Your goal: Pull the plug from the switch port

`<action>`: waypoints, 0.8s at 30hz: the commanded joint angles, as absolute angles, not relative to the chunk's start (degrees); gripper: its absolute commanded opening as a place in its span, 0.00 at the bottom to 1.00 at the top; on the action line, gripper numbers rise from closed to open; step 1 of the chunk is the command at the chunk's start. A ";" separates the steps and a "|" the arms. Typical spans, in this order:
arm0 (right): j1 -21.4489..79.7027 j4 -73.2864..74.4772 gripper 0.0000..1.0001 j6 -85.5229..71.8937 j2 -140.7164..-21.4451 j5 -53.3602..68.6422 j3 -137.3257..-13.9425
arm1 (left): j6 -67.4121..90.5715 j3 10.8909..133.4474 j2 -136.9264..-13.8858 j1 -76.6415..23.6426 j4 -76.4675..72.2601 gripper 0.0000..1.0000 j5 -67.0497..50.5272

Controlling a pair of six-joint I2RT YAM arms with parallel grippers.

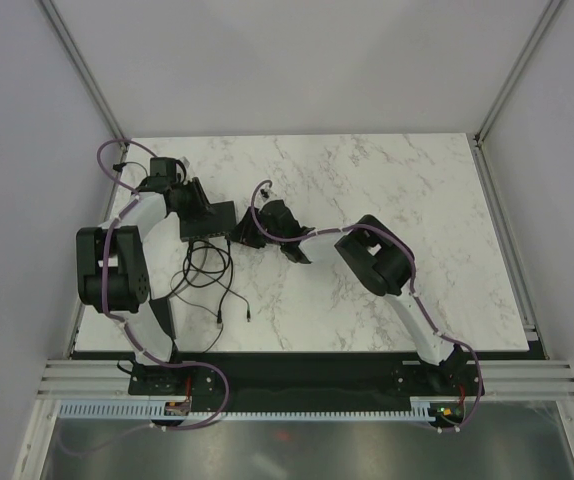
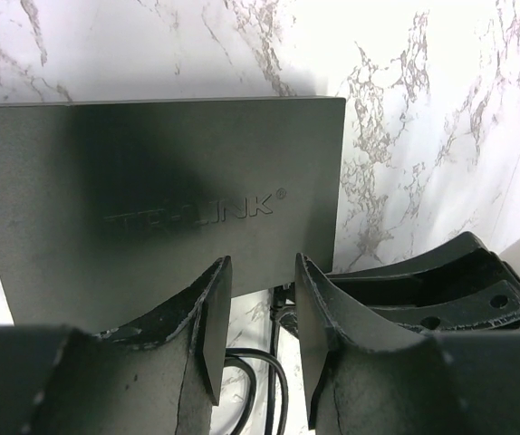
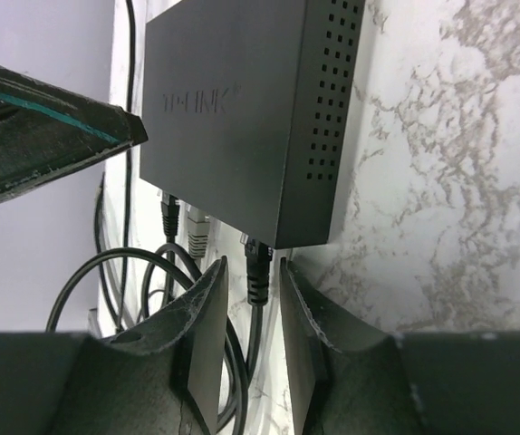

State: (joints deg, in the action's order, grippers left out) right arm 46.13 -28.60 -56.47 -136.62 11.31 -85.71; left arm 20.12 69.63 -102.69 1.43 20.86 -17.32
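Note:
The switch (image 1: 215, 217) is a flat black box lying at the table's left-middle. Its lettered top fills the left wrist view (image 2: 151, 181). In the right wrist view the switch (image 3: 233, 118) has three plugs in its near edge. A black plug (image 3: 258, 270) sits in the port at the right corner. My right gripper (image 3: 253, 265) is open and straddles this plug, with a thin gap on each side. My left gripper (image 2: 262, 263) is open over the switch's top, with the switch below the gap. Both grippers also show from above, the left (image 1: 199, 205) and the right (image 1: 247, 237).
A second black plug (image 3: 170, 216) and a grey plug (image 3: 197, 234) sit in ports left of the straddled one. Black cables (image 1: 207, 280) loop from the switch toward the table's near edge. My left gripper's finger (image 3: 52, 136) shows at the upper left of the right wrist view.

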 commanded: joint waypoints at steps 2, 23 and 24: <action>46.41 -33.22 0.38 -60.90 -139.30 12.04 -87.37 | 21.62 69.79 -103.45 1.41 19.69 0.41 -19.51; 47.64 -30.77 0.32 -69.70 -141.33 4.31 -88.59 | 21.27 68.38 -102.57 0.62 19.69 0.41 -19.16; 47.64 -30.24 0.31 -69.61 -141.42 4.22 -88.68 | 21.27 68.38 -102.57 0.70 19.69 0.41 -19.16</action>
State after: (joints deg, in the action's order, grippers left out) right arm 47.05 -32.27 -68.82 -139.37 6.28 -86.74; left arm 20.12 68.58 -103.11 0.93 20.84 -18.24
